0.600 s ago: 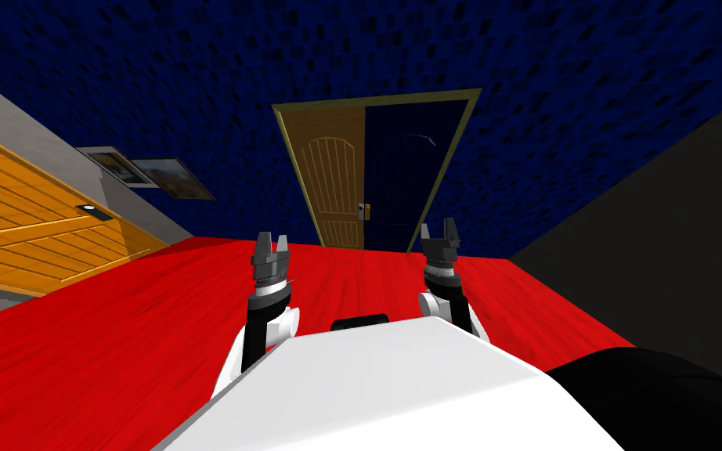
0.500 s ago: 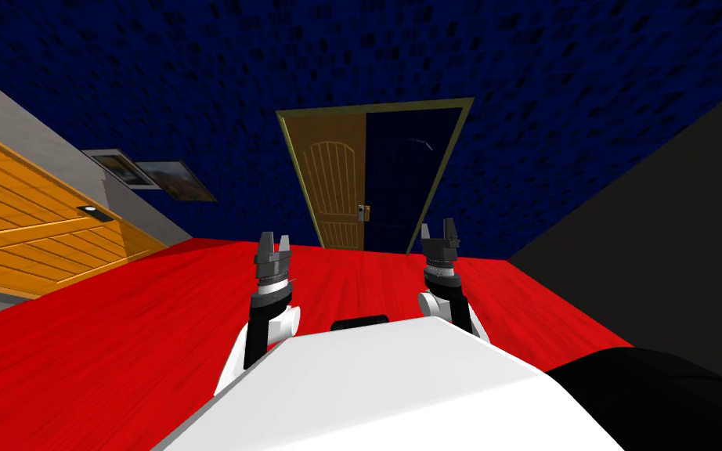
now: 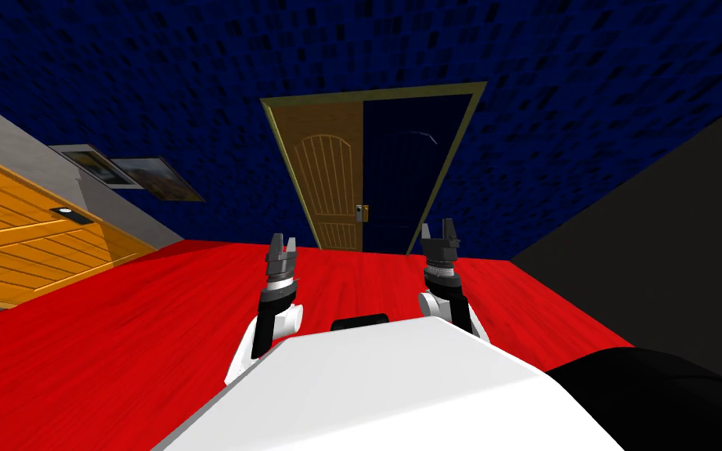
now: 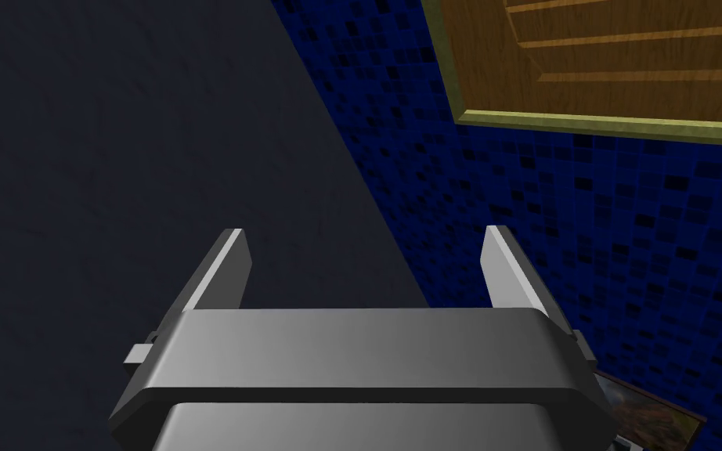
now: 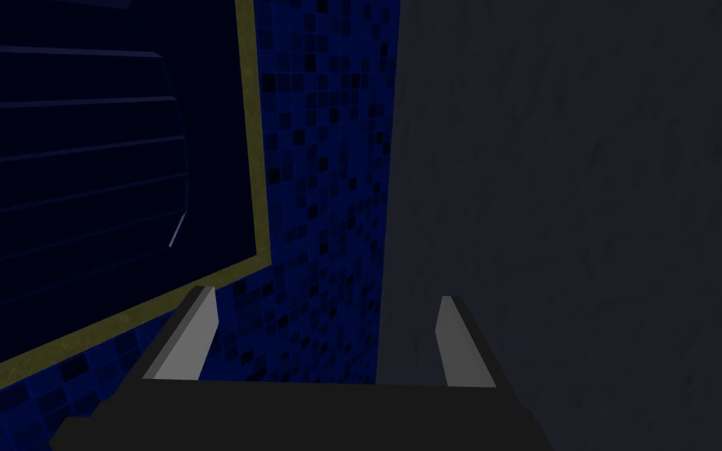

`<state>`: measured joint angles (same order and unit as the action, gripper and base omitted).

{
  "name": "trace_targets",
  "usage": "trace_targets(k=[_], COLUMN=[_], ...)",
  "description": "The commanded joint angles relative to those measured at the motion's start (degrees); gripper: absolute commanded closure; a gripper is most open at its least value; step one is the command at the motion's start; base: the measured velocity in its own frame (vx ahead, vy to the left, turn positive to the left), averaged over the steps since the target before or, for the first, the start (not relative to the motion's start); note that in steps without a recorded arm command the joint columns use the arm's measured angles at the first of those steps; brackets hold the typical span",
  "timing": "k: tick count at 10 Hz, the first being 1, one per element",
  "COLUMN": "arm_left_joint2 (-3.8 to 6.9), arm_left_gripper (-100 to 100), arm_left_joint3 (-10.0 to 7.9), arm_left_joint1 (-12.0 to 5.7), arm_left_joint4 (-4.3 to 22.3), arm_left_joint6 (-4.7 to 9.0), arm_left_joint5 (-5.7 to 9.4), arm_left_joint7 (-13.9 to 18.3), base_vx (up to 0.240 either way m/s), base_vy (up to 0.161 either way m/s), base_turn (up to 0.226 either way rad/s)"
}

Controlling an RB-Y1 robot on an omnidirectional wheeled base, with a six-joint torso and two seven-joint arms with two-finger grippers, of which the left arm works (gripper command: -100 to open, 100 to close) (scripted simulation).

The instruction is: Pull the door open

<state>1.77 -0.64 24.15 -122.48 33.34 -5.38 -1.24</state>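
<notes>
Dead ahead, a dark blue mosaic-tiled wall, with an olive-yellow door frame set in its middle. Running up to the foot of that frame, a red plank floor. Inside the frame, a brown wooden door with an arched slatted panel on one half and a dark navy panel on the other.

Well short of the frame and both raised: left gripper and right gripper, each with fingers spread wide and holding nothing. At mid-frame, on the seam between the two halves, a small brass-coloured handle.

Approach stage by the look of it, with no contact on the door yet. Hinge side hard to call from here.

Best to close in squarely on the frame and bring one spread gripper level with the handle. Clamp fully before hauling. Then back away along the door's arc rather than straight, to avoid slipping off.
</notes>
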Motion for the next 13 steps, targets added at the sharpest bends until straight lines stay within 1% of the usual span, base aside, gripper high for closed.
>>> trace_targets(k=[1,3,4,13], arm_left_joint2=[0.47,0.86,1.25,2.83], arm_left_gripper=[-100,-100,-100,-100], arm_left_joint3=[-0.08,-0.03,0.01,0.28], arm_left_joint1=[-1.42,-2.45,-3.50,-9.17], arm_left_joint4=[2.10,3.96,5.87,16.13], arm_left_joint6=[-0.56,-0.97,-1.40,-3.66], arm_left_joint5=[0.23,0.45,0.66,1.84], arm_left_joint7=[0.23,0.44,0.65,1.79], base_vx=[0.132,0.084,0.107,0.103], base_vy=[-0.030,-0.015,-0.025,-0.032], base_turn=[-0.015,-0.018,-0.036,-0.021])
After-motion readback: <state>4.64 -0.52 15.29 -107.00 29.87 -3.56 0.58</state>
